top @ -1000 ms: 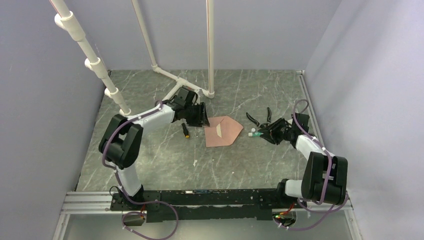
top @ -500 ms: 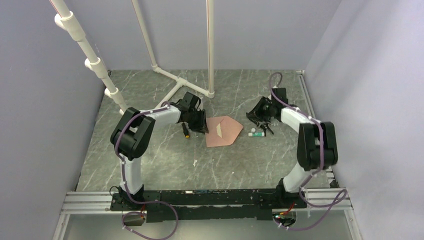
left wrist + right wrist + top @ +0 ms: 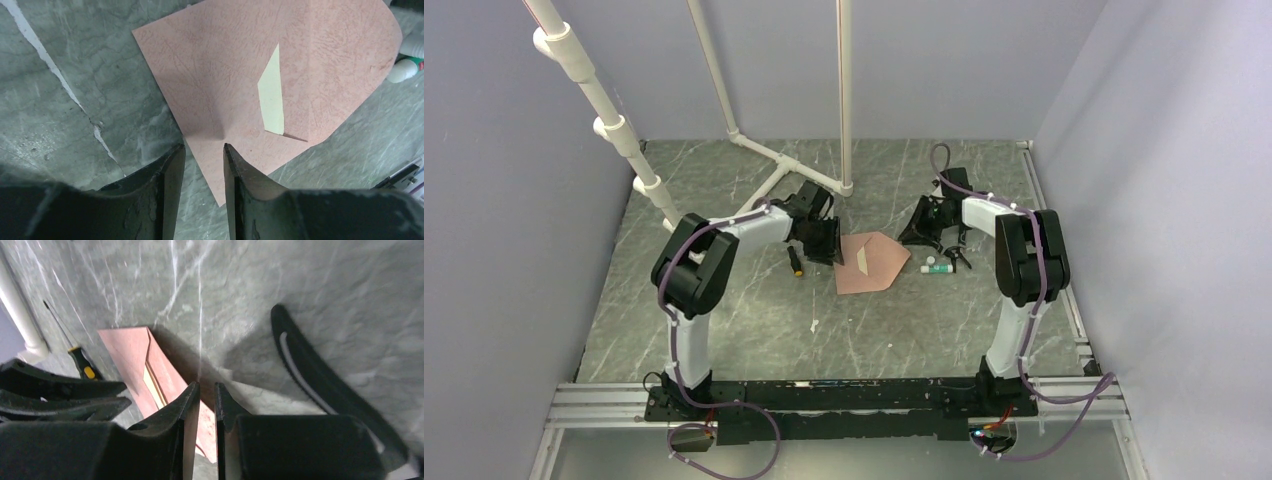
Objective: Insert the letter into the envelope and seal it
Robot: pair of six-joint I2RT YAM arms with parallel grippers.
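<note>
The salmon-pink envelope lies flat mid-table, its pointed flap spread open toward the right. A pale cream sliver, apparently the letter's edge, shows at the envelope's mouth; the rest of the letter is hidden. My left gripper hovers at the envelope's left edge. In the left wrist view its jaws stand apart over that edge, with nothing between them. My right gripper is just right of the flap's tip. Seen from the right wrist, only a narrow slit separates its fingers, and the envelope lies beyond.
A black-and-yellow screwdriver lies left of the envelope under the left arm. A white-green glue stick and black pliers lie right of it, near the right gripper. A white pipe frame stands at the back.
The right arm swung left and a little toward the back, bringing its gripper to the flap's tip with its jaws narrowed. The left gripper came down at the envelope's left edge.
</note>
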